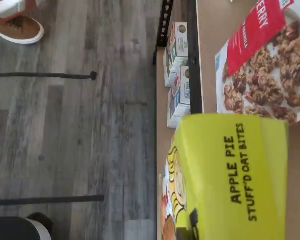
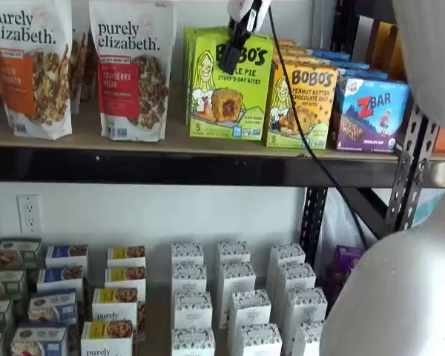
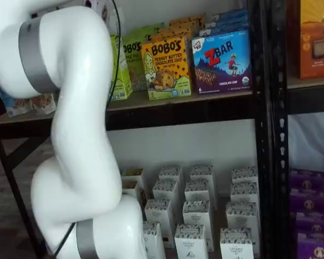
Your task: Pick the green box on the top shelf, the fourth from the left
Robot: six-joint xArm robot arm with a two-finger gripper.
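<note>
The green box [image 2: 230, 85], a lime Bobo's Apple Pie Stuff'd Oat Bites carton, stands tilted on the top shelf [image 2: 170, 165], between a Purely Elizabeth cranberry pecan granola bag [image 2: 131, 67] and the orange-yellow Bobo's peanut butter box [image 2: 304, 104]. The gripper [image 2: 236, 44] reaches down over its upper front edge, fingers closed on the carton.

I see the green box [image 2: 230, 85] as lime green with black lettering, a cartoon girl and a golden-brown oat bite printed on its front. The box beside it [image 2: 302, 104] is orange-yellow, and the next one [image 2: 369, 113] blue and purple. The top shelf [image 2: 170, 141] is a tan board with a black rail [image 2: 170, 167]. The fingers [image 2: 236, 41] are black. The floor [image 1: 70, 125] is grey wood-grain plank.
</note>
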